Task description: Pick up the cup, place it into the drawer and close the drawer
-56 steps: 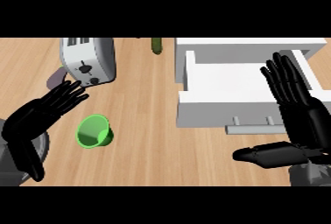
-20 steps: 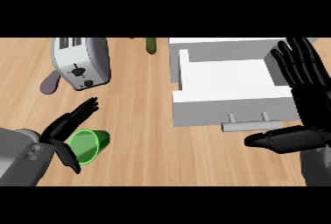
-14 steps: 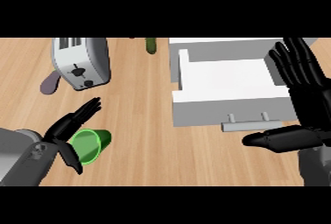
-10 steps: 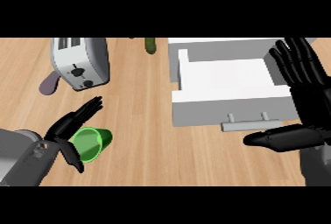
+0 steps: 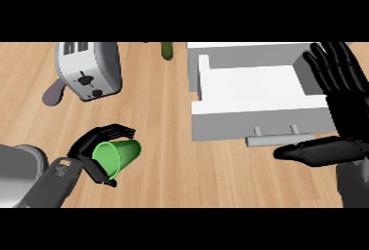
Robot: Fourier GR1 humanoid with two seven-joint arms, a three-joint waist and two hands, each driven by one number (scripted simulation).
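At the lower left of the table (image 5: pixel 166 161), the left hand (image 5: pixel 90 146) curls its fingers round the green cup (image 5: pixel 116 156), which lies tilted on its side. The right hand (image 5: pixel 338 97) rests spread, fingers up, beside the open white drawer (image 5: pixel 252 93). A toaster (image 5: pixel 88 68) stands behind.

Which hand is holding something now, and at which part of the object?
The left hand holds the green cup, fingers curled round its side near the rim. The right hand holds nothing.
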